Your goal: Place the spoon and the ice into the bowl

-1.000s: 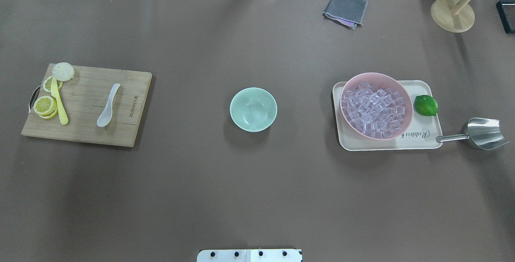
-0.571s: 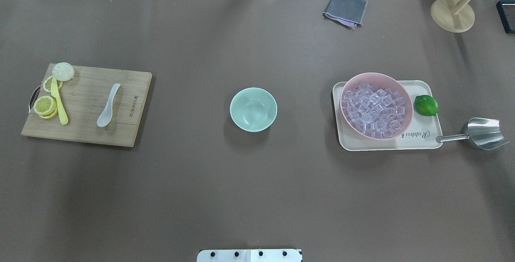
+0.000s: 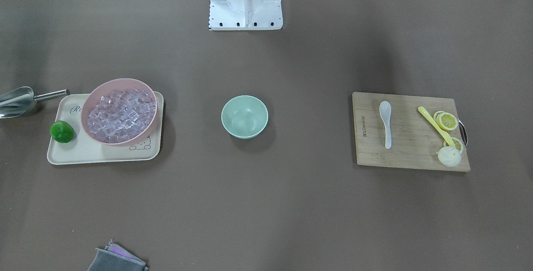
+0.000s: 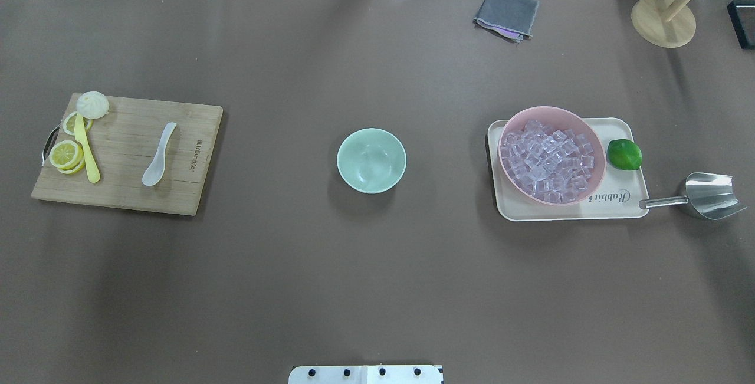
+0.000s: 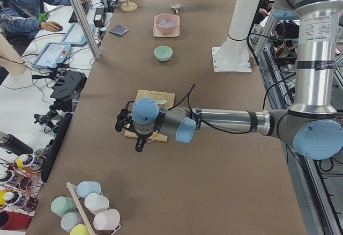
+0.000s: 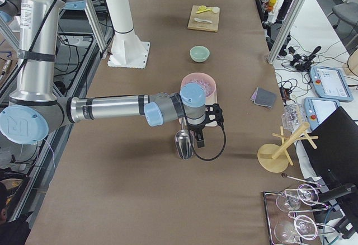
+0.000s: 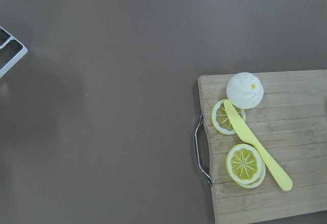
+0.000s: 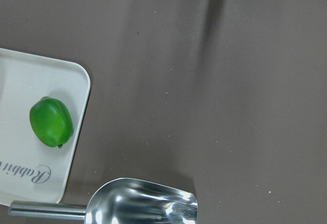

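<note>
Brown bench [image 4: 377, 289]: my left tool [image 5: 139, 146], opening I cannot tell, should drop square across the handle of the spoon [image 4: 158, 155] on the left board [image 4: 121, 190], clear of the yellow knife [image 4: 87, 151].

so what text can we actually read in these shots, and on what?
"Rabbit", in cursive, on the cream tray; the pink bowl hides whatever follows.
Cutting board: a short brand print along one edge, too small to read.
No other text is legible.
</note>
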`<action>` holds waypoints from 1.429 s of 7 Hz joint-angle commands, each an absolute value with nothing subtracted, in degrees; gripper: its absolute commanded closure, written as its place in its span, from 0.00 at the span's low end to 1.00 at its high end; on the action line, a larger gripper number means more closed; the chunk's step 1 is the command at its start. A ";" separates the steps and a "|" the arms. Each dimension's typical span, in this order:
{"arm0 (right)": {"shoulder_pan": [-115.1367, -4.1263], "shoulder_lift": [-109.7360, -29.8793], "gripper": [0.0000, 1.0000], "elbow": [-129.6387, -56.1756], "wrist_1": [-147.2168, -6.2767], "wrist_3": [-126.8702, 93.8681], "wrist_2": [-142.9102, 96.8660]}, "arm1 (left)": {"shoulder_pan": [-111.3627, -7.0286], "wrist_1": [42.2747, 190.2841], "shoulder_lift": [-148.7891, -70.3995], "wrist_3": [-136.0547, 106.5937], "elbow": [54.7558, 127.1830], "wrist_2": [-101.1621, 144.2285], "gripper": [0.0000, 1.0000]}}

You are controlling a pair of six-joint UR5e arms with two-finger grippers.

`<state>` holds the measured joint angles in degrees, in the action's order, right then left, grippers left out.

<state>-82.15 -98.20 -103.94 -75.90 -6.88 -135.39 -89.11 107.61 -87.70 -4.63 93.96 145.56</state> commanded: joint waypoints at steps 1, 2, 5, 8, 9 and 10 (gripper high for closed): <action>-82.09 -98.00 0.00 -104.15 -75.85 -8.52 -137.10 | -88.77 107.67 -87.54 -4.57 94.48 145.64 0.02; -81.48 -97.82 0.00 -104.59 -74.02 -11.31 -137.63 | -87.73 108.10 -87.54 -4.48 94.66 145.72 0.02; -74.46 -94.76 0.00 -104.68 -61.90 -30.36 -139.40 | -79.57 112.65 -92.88 -26.22 96.94 143.10 0.02; -65.26 -91.25 0.02 -108.09 -61.79 -37.83 -133.02 | -70.52 113.11 -96.06 -36.44 98.69 135.38 0.02; -60.69 -89.23 0.02 -108.28 -61.79 -41.10 -129.59 | -68.84 113.12 -97.37 -38.65 98.61 135.26 0.02; -56.56 -87.56 0.03 -108.19 -61.79 -43.66 -127.29 | -65.86 113.12 -99.30 -42.50 98.44 134.48 0.02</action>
